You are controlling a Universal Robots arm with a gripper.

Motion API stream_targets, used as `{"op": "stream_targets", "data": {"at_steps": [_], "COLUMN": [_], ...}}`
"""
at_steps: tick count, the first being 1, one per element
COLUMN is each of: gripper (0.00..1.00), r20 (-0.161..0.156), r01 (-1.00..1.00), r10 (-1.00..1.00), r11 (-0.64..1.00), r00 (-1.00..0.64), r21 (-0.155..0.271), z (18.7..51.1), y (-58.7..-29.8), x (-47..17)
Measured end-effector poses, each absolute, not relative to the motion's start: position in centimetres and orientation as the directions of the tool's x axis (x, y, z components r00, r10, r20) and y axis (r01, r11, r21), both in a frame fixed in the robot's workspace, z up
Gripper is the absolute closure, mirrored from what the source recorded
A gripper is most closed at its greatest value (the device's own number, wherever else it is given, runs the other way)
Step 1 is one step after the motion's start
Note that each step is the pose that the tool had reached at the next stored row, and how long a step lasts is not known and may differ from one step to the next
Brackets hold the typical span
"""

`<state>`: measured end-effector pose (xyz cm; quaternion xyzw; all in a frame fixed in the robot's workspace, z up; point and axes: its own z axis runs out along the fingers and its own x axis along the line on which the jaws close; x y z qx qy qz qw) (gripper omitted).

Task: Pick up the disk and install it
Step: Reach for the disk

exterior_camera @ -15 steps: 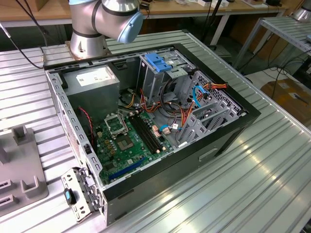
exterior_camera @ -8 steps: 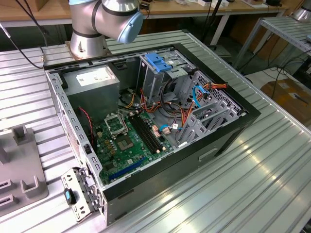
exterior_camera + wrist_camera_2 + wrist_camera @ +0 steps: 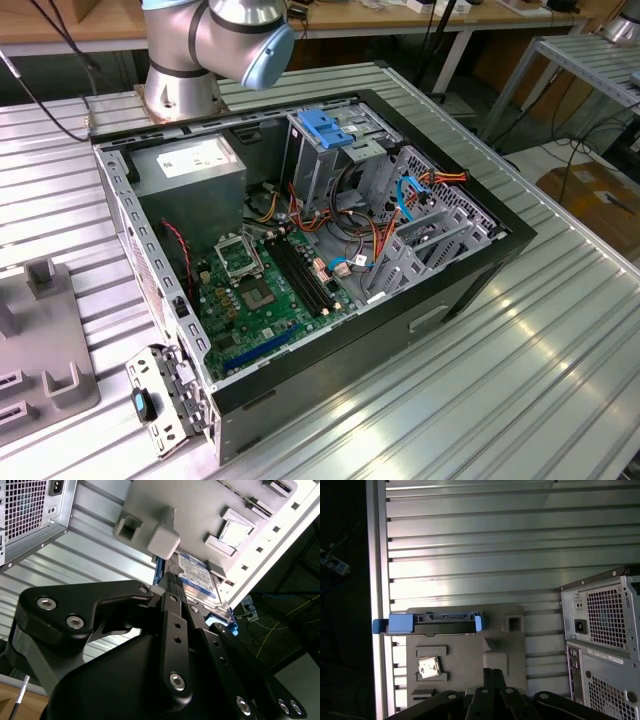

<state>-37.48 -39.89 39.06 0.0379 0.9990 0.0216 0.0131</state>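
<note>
One disk (image 3: 200, 582), white-and-blue label (image 3: 192, 569) seemingly illegible, claw (image 3: 493, 672) closed nearby

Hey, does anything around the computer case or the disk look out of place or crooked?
Nothing spilled or damaged. The disk stands on edge, square in its grey fixture. One oddity: a metal bracket with a blue latch sticks out tilted from the computer case's corner, apparently swung open.

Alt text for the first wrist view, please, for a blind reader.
A flat hard drive in a bright blue plastic carrier stands on edge in a grey moulded holder on a ribbed metal table, apart from the black end effector; a grey computer case stands nearby.
</note>
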Motion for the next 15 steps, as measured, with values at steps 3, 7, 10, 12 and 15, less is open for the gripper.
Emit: {"op": "stream_targets", "data": {"at_steps": [3, 7, 10, 12, 15], "gripper": [0.89, 0.89, 0.89, 0.89, 0.89], "r20": [-0.024, -0.025, -0.025, -0.025, -0.025], "r01": [0.075, 0.075, 0.075, 0.075, 0.075], "r10": [0.076, 0.076, 0.076, 0.076, 0.076], "r11": [0.996, 0.996, 0.996, 0.996, 0.997], "r00": [-0.997, -0.997, -0.997, -0.997, -0.997], "r21": [0.044, 0.042, 0.038, 0.037, 0.035], "z": [39.0, 38.9, 38.8, 38.8, 38.7], "y": [-39.8, -39.6, -39.1, -39.0, -38.9], "x": [-38.0, -38.7, -39.2, -39.4, -39.4]}}
